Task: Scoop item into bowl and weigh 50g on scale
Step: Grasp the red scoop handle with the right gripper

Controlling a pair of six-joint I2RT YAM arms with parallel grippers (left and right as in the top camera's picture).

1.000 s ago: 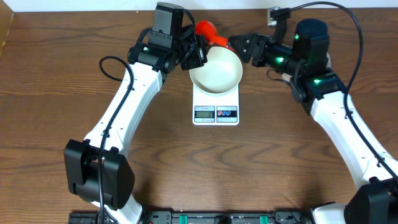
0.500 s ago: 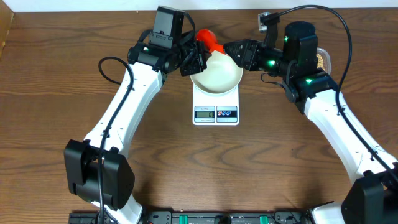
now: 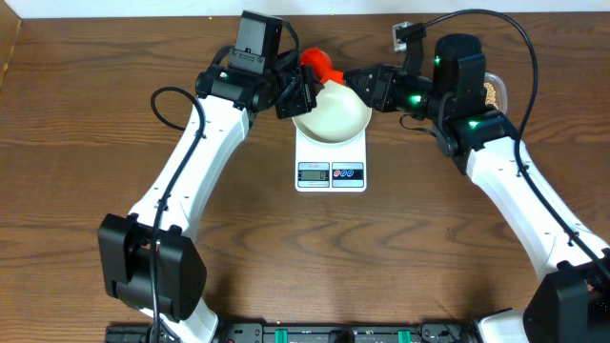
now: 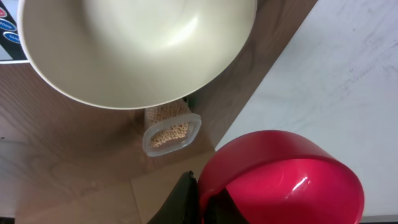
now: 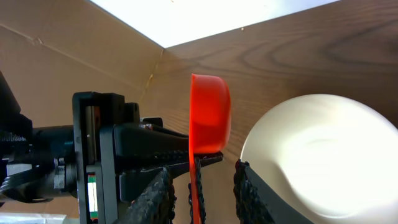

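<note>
Across the brown worktop, centre frame: scale carrying the empty bowl. Just above, left fingers clamped on the red scoop; right fingers apart, straddling its handle. All beans in the clear tub, upper right overhead. Risks a fumbled handover: letting go before the right side closes drops the scoop onto the bowl. No legible writing; display too small.

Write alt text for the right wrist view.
A red scoop, seen edge-on, is gripped at its handle by the left gripper, while the right gripper, open, straddles that handle. The white bowl is at lower right.
</note>
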